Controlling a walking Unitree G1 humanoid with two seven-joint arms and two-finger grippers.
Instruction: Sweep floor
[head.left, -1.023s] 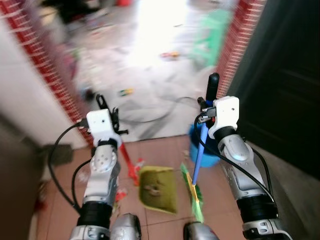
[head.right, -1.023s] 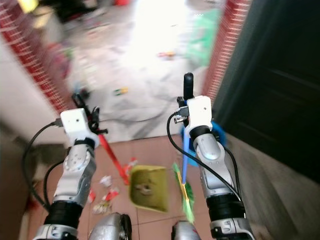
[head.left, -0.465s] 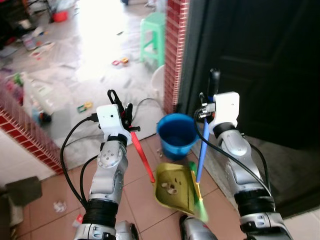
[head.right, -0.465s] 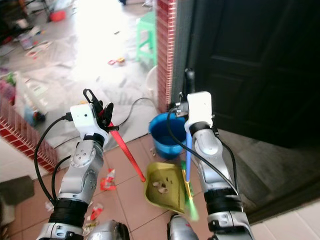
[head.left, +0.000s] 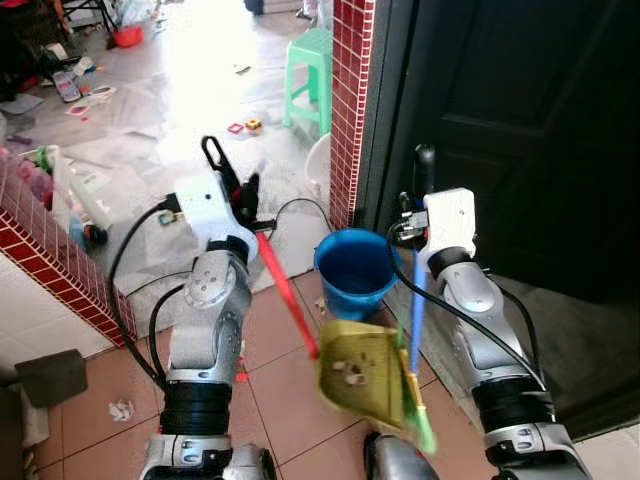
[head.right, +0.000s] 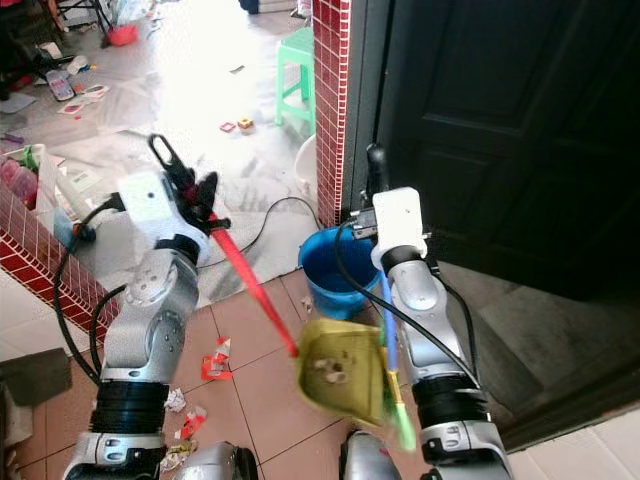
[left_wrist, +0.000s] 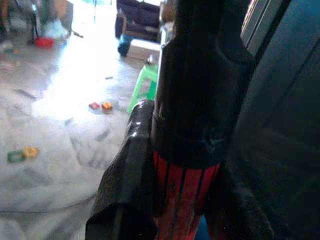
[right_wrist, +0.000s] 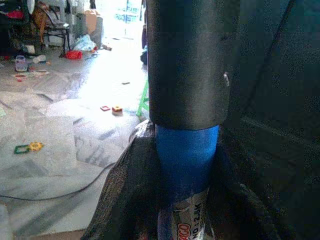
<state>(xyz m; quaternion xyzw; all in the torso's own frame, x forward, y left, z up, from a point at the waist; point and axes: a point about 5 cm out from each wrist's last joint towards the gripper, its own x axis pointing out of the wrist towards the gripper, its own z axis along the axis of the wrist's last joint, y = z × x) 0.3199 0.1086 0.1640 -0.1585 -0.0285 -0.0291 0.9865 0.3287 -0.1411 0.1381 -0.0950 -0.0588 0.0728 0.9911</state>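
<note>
Dustpan (head.left: 362, 372), pinched by left gripper (head.left: 232, 190), has risen and tilted beside blue bucket (head.left: 355, 270). Right gripper (head.left: 424, 190) clamps broom (head.left: 416, 330). Dumping looks imminent.

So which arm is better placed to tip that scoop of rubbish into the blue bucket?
Probably the left gripper: it grips the red handle of the dustpan, beside the bucket. The right gripper holds the broom.
</note>
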